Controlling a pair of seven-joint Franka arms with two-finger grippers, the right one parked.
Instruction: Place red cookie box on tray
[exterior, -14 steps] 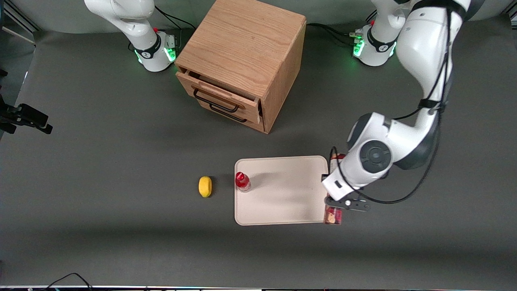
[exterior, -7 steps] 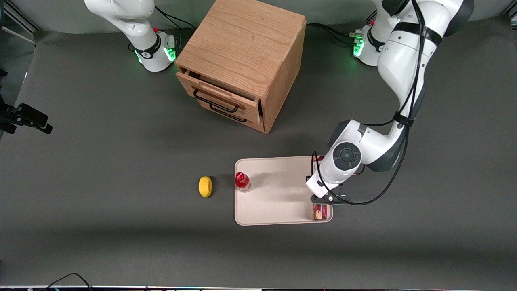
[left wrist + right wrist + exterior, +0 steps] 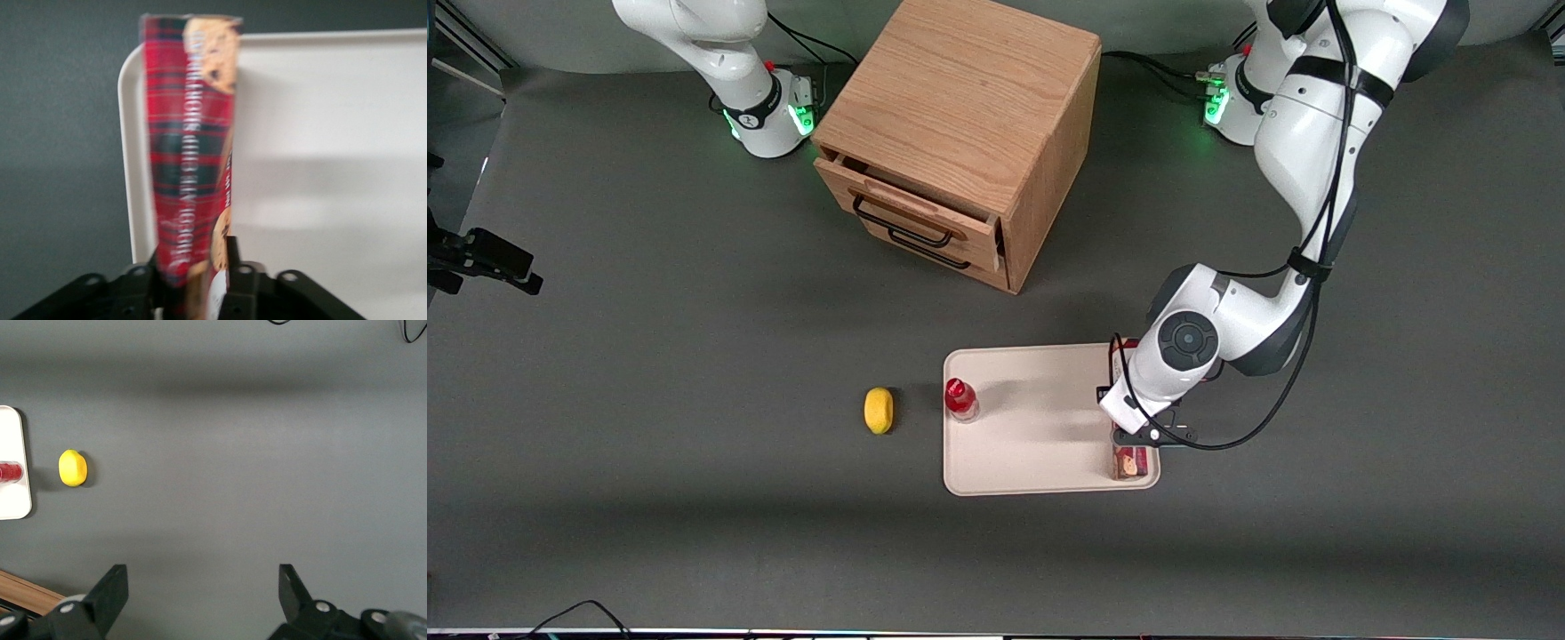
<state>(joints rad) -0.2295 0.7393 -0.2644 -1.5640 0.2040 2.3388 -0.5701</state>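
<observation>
A wooden cabinet (image 3: 960, 133) sits on the grey table (image 3: 649, 311), its two black-handled drawers facing the front camera at an angle, the top one slightly ajar. Nearer the camera, a yellow lemon (image 3: 879, 411) lies on the table, and just beside it stands a small red-capped bottle (image 3: 960, 399), upright, toward the working arm's end.

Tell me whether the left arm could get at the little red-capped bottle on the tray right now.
Probably not yet: the gripper is shut on the red cookie box over the tray edge. The path to the red-capped bottle looks unobstructed otherwise.
</observation>
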